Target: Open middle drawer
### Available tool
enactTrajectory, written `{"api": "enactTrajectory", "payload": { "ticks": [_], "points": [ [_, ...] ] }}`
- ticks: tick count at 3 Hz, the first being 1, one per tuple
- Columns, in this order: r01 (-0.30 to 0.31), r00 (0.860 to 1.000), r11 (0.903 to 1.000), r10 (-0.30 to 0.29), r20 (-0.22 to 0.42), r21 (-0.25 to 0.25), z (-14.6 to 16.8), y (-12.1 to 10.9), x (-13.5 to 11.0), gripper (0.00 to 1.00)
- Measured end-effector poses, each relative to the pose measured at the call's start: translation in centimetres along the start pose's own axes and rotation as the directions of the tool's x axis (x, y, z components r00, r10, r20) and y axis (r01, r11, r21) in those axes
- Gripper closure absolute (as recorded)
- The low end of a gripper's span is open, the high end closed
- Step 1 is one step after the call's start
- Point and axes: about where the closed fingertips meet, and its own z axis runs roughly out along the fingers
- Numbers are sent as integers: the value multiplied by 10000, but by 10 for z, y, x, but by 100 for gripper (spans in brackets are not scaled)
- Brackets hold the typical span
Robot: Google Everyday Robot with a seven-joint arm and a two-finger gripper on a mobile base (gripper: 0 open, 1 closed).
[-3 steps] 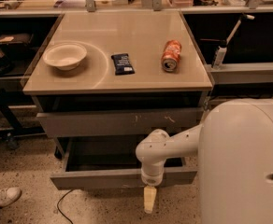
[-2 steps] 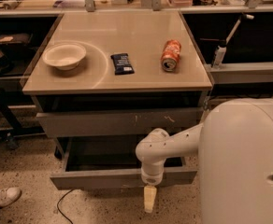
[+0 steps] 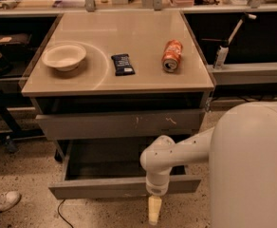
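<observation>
Camera view: middle drawer (image 3: 105,188) pulled well out beneath table (image 3: 129,32), grey tray-like inside exposed, flat front toward camera. Above it, larger grey front (image 3: 119,124) with white scuffs. Gripper (image 3: 154,210) points down, just in front of middle drawer's front, right of centre, tip below front's lower edge; clenched or released: cannot tell. White arm (image 3: 163,158) reaches in from right. On table: bowl (image 3: 63,57) left, dark packet (image 3: 123,64) centre, orange can (image 3: 171,56) on its side, right.

The middle drawer (image 3: 100,188) stands pulled out, and the tool (image 3: 154,212) hangs just before its front.
</observation>
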Motion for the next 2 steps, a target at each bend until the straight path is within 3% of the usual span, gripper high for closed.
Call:
{"api": "enactTrajectory", "payload": {
  "ticks": [1, 2],
  "points": [
    [-1, 10000, 10000, 1, 0, -1, -1, 0, 0, 0],
    [-200, 9998, 9996, 199, -53, -207, 2, 16, 9, 0]
  ]
}}
